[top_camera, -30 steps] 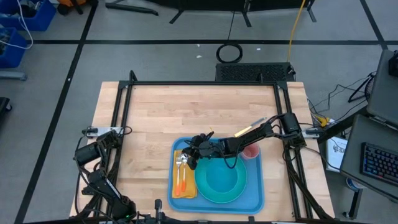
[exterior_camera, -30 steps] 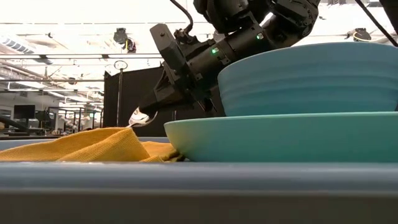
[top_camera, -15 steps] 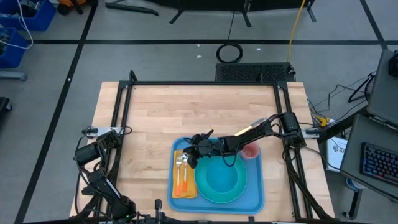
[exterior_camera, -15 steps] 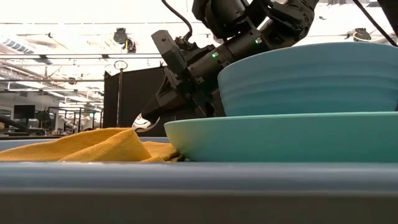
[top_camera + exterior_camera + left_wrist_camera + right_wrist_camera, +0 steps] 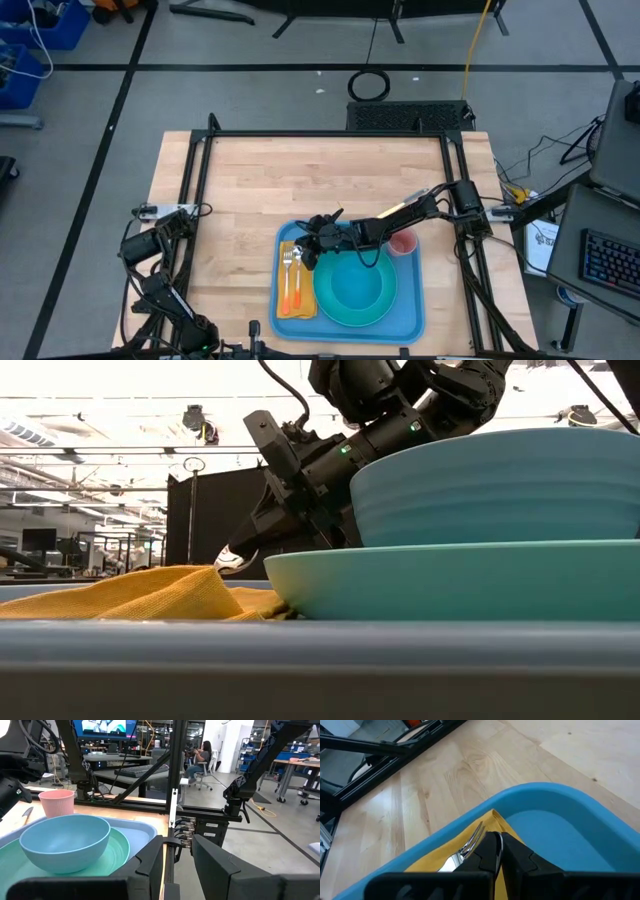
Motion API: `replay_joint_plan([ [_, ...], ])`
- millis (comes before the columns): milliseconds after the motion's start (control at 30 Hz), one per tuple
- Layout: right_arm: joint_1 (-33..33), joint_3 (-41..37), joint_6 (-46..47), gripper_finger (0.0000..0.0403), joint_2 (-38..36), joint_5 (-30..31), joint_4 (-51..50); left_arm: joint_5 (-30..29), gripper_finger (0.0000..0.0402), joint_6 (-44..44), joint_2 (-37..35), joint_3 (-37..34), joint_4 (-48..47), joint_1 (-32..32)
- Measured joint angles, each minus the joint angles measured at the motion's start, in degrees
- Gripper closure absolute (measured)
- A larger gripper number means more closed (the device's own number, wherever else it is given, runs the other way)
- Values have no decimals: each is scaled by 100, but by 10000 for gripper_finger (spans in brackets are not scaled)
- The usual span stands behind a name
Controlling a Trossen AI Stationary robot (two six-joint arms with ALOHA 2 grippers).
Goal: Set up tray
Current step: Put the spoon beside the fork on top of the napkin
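Observation:
The blue tray (image 5: pixel 405 318) lies at the table's near edge. It carries a yellow napkin (image 5: pixel 284 246) at its left end, a teal plate (image 5: pixel 355 300) with a blue bowl (image 5: pixel 65 842) on it, and a pink cup (image 5: pixel 403 243). My right gripper (image 5: pixel 308 258) hangs low over the napkin (image 5: pixel 432 862), shut, with a silver spoon (image 5: pixel 476 836) at its tips. Orange-handled cutlery (image 5: pixel 291 295) rests on the napkin. My left gripper (image 5: pixel 177 865) is open, folded back off the table's left near corner. My right gripper comes slanting down from the table's right, over the tray. The spoon's bowl sticks out past the fingertips (image 5: pixel 490 847), and its silver end (image 5: pixel 233 557) shows just above the napkin. The fingers hide the place of contact.
The tray's raised rim (image 5: pixel 540 795) curves close around the napkin's far left corner. Bare wooden table (image 5: pixel 300 180) stretches beyond the tray to the far edge. Black frame rails (image 5: pixel 195 200) run along both table sides.
My right gripper has sunk a little toward the napkin and shifted slightly, most of it in the first half second. The spoon's silver end went down with it.

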Motion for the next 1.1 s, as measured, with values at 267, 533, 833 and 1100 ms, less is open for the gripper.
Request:
replay_joint_plan([
  [267,-2,0,22,397,183,-6,157,0,293,0,0,0,0,0],
  [533,-35,-11,125,372,590,-125,641,-5,293,4,0,0,-1,0],
  [833,-33,-11,101,371,590,-136,754,14,293,22,0,0,-7,0],
  [1100,-13,-11,13,361,590,-147,779,26,293,11,0,0,-7,0],
])
